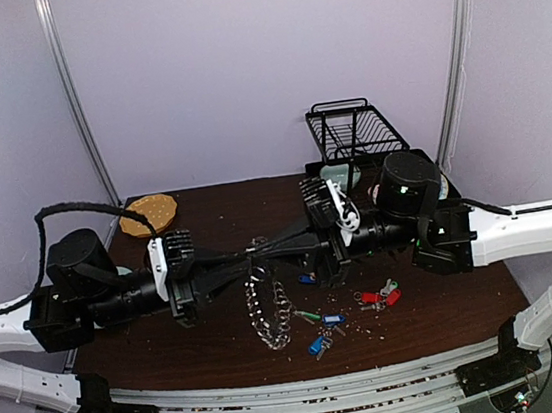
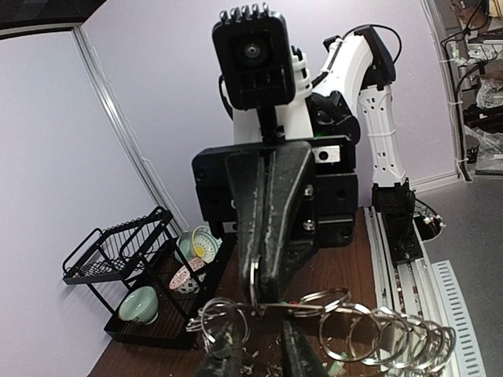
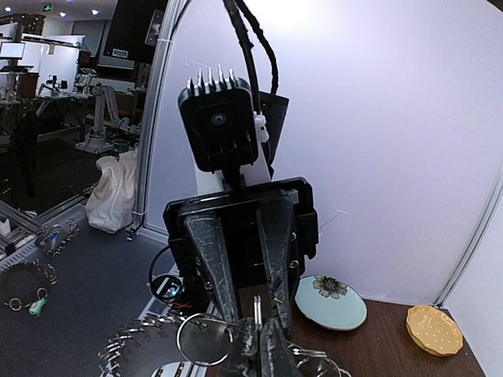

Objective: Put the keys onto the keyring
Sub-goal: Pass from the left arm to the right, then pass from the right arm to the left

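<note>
We have the keyring (image 1: pixel 267 313) lifted between the two arms above the middle of the table (image 1: pixel 448 296). Its top ring is at the fingertips, and the rest of the chain hangs down towards the near side. The right gripper (image 3: pixel 259 349) is pressed fully together on a thin edge of metal, which we take to be one ring. The left gripper (image 2: pixel 259 357) has its jaws narrowly apart, and we judge that it is open around the neighbouring rings. The keys (image 1: pixel 332 318) lie loose on the table, just right of the chain's lower end, and none is at the fingertips.

To do this step well, we let one hand alone carry the ring, gripping it away from its split. We avoid pulling the arms apart, which would twist the ring. We free the other hand only once the chain hangs quietly, so it does not drag through the keys.
</note>
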Available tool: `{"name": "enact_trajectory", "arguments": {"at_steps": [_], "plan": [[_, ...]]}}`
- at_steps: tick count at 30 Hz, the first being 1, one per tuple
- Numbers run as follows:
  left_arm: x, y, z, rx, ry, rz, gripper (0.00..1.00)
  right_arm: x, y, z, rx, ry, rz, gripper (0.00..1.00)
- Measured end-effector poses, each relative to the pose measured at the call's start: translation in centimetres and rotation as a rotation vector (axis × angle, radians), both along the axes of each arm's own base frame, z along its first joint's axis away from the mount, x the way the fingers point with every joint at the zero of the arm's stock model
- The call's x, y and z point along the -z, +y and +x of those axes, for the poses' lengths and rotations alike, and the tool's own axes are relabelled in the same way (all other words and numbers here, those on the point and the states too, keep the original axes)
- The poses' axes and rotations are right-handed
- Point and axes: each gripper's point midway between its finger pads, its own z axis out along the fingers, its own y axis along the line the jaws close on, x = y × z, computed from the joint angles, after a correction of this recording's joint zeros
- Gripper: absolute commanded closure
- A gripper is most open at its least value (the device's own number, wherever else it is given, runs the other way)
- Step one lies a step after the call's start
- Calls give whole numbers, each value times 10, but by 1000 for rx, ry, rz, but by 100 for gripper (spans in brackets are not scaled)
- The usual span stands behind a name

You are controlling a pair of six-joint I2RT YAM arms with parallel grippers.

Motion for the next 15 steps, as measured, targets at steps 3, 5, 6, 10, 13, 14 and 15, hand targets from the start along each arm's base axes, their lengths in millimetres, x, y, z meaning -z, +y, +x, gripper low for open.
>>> {"name": "enact_trajectory", "arguments": {"at_steps": [3,5,6,10,13,14,15], "plan": [[-2,0,0,0,-2,-8,75,0,0,-1,-3,-1,0,100],[-5,0,0,1,-6,-19,79,0,0,-1,-3,-1,0,100],[-6,0,0,1,-8,-25,80,0,0,-1,-3,-2,-1,100],[-8,-3,-1,12,-7,-32,99,0,0,-1,-4,-7,0,100],[-5,-4,0,12,-8,-25,100,2,0,0,-3,-8,-6,100],[-5,-4,-1,14,-7,-25,100,2,0,0,-3,-9,-6,100],[-5,-4,-1,15,-7,-24,96,2,0,0,-3,-12,-5,100]]}}
